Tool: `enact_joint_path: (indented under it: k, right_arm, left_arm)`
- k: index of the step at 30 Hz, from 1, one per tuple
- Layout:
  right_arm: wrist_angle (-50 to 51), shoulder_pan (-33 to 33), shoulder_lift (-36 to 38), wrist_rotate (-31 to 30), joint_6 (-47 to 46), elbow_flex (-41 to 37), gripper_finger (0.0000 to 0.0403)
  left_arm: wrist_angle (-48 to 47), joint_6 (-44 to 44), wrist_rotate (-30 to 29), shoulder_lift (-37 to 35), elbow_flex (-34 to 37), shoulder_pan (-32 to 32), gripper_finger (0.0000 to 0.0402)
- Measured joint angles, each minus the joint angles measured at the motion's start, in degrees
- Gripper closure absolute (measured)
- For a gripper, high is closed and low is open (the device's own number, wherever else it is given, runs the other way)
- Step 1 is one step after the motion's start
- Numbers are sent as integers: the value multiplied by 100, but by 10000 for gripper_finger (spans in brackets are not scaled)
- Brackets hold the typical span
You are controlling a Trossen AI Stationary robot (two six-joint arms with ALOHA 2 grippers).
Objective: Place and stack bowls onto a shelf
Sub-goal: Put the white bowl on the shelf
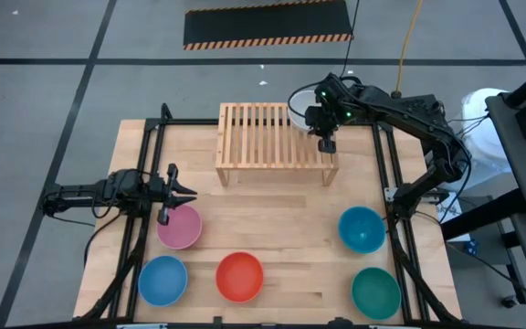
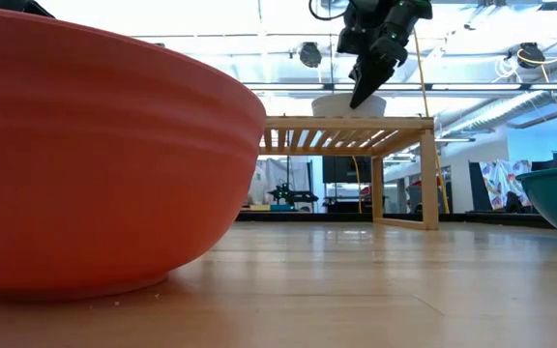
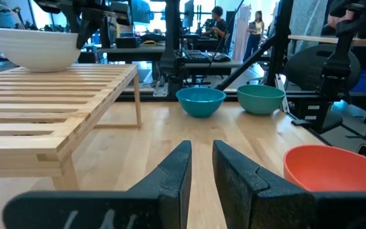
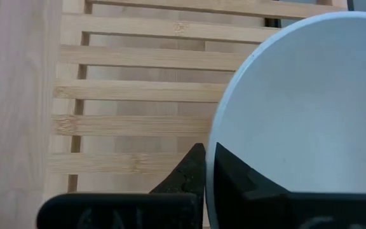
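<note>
We see our right gripper (image 1: 326,144) over the far right corner of the shelf (image 1: 258,137), its jaws pinched on the rim of the white bowl (image 4: 304,114), one finger inside the wall and one outside; the bowl sits upright on the slats there. Our left gripper (image 1: 167,196) waits at the left, just above the pink bowl (image 1: 181,228), jaws a little apart and holding nothing. The blue bowl (image 1: 163,280) and red bowl (image 1: 239,276) sit along the near edge of the table (image 1: 281,219), the teal bowl (image 1: 362,228) and green bowl (image 1: 375,292) at the right, all still off the shelf. We judge these bowls light, stiff and thin-walled, with smooth plastic that may slip or swing in a one-sided pinch. The rim is the natural hold, so we grip it squarely and deep enough that the wall does not twist out. For stacking, we should lower each bowl level and centred into the one below, since a tilted bowl may catch on the rim and slide off the slats.
</note>
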State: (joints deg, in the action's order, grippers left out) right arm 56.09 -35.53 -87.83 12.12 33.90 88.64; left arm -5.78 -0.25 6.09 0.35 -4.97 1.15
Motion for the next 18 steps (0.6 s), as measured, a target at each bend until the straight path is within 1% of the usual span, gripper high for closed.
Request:
enact_joint_path:
  k: [9, 18]
  right_arm:
    - [119, 2, -4, 11, -91, -7, 364]
    - [169, 2, 5, 6, -89, -7, 362]
  left_arm:
    - [0, -2, 0, 0, 0, -1, 330]
    - [0, 0, 0, 1, 0, -2, 330]
